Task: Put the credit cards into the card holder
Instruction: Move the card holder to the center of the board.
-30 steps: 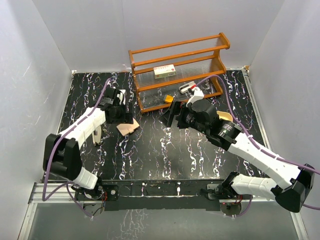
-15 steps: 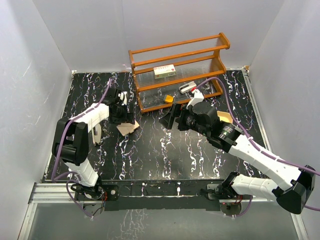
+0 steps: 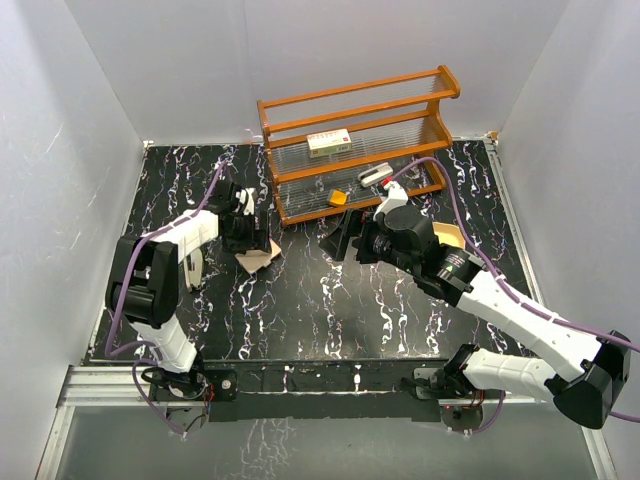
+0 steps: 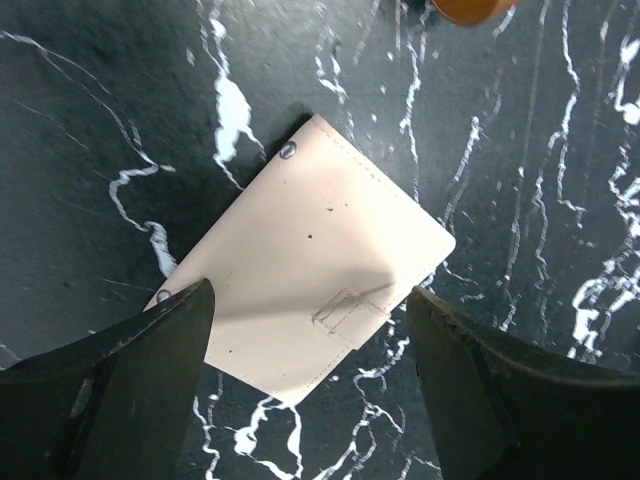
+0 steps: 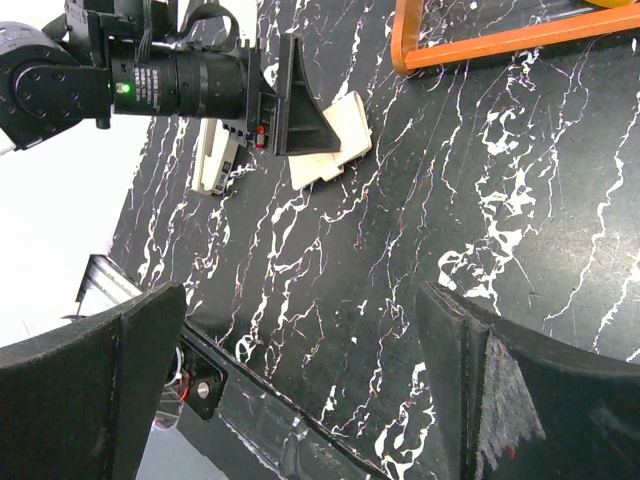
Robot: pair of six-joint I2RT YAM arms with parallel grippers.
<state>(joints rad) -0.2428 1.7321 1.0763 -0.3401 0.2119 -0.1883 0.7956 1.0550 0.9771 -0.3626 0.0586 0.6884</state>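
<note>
The card holder (image 4: 310,250) is a tan-beige wallet lying closed and flat on the black marbled table, with two snaps along one edge. It also shows in the top view (image 3: 256,261) and the right wrist view (image 5: 338,140). My left gripper (image 4: 310,300) is open around it, one finger on each side, touching it (image 3: 246,236). My right gripper (image 5: 300,310) is open and empty, held above the table's middle (image 3: 345,238). I cannot make out any credit card. A pale flat thing (image 3: 193,264) lies under the left forearm; I cannot tell what it is.
A wooden rack (image 3: 355,150) stands at the back with a white red-printed box (image 3: 328,143), a small orange block (image 3: 338,198) and a silver item (image 3: 375,175). A beige-rimmed tin tray (image 3: 449,234) is partly hidden behind the right arm. White walls enclose the table.
The left arm's elbow has come down while its gripper lowered to the wallet, which shifted slightly. The right gripper has drifted a little.
</note>
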